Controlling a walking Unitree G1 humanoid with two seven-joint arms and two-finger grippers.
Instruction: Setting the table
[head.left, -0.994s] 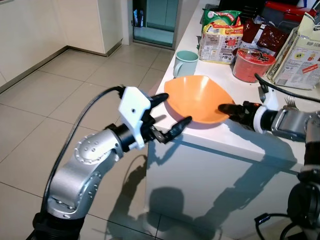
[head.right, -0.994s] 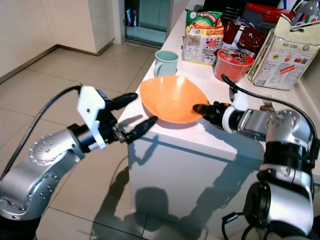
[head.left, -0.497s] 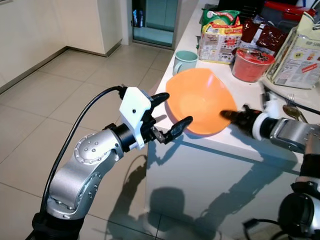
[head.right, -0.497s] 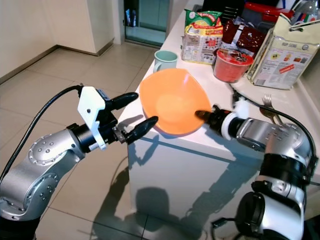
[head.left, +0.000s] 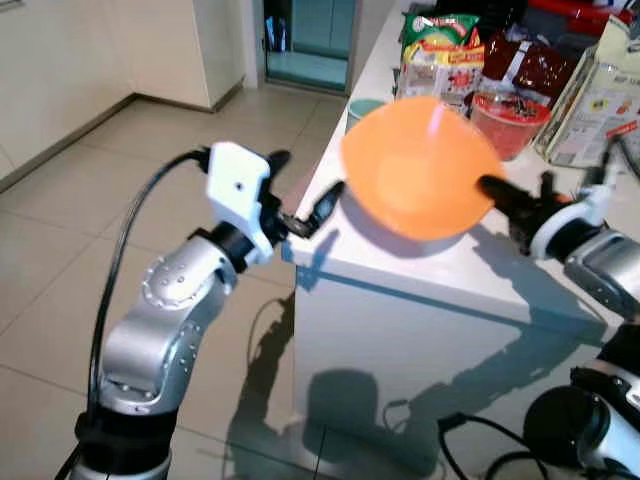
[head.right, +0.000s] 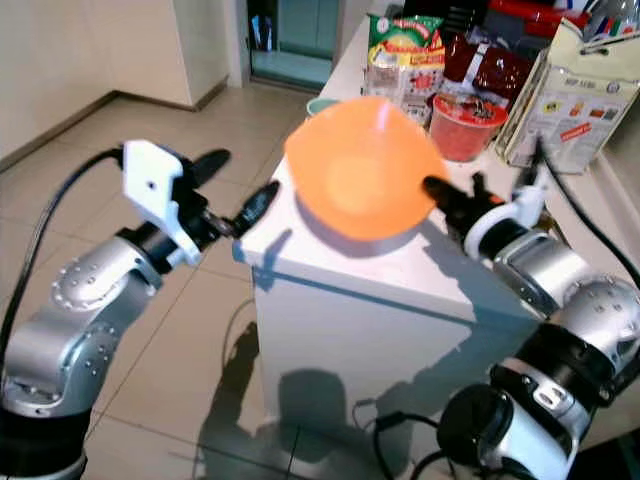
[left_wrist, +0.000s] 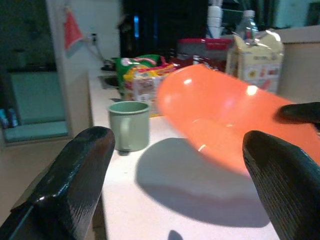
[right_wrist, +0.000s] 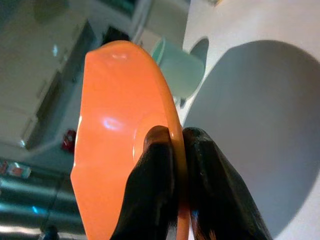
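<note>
a: starting big: white desk (head.left: 420, 290), corner toward the robot, back half crowded with a snack bag (head.left: 438, 55), a tall carton (head.left: 590, 110) and a red noodle cup (head.left: 508, 122).

b: then the orange bowl (head.left: 420, 165). lifted clear of the desk, tipped steeply on edge, shadow thrown on the white top below. pinched at the rim by the right end effector (right_wrist: 172, 165), one black finger inside the bowl, one outside.

a: thin grip, though. just the lip held, nothing under the base. likely to swivel or slide out if swung fast, judging by that tilt.

b: agreed. and the left end effector (head.left: 305, 195)?

a: spread wide, empty, hovering just off the desk's near corner, facing the bowl. close enough to clip the bowl's edge if brought in carelessly.

b: smaller still: pale green mug (left_wrist: 129, 125), upright on the desk behind the bowl, beside the snack bag. in the wrist views, right in the bowl's neighbourhood.

a: so a risk there too. could be knocked over or shoved into the packets by a low sweep of the tilted bowl.

b: worth noting the desk edge as well. set down too near that corner, half overhanging, and off to the tiled floor (head.left: 90, 190) below.

a: needs levelling first, then a spot well inside the edge.
</note>
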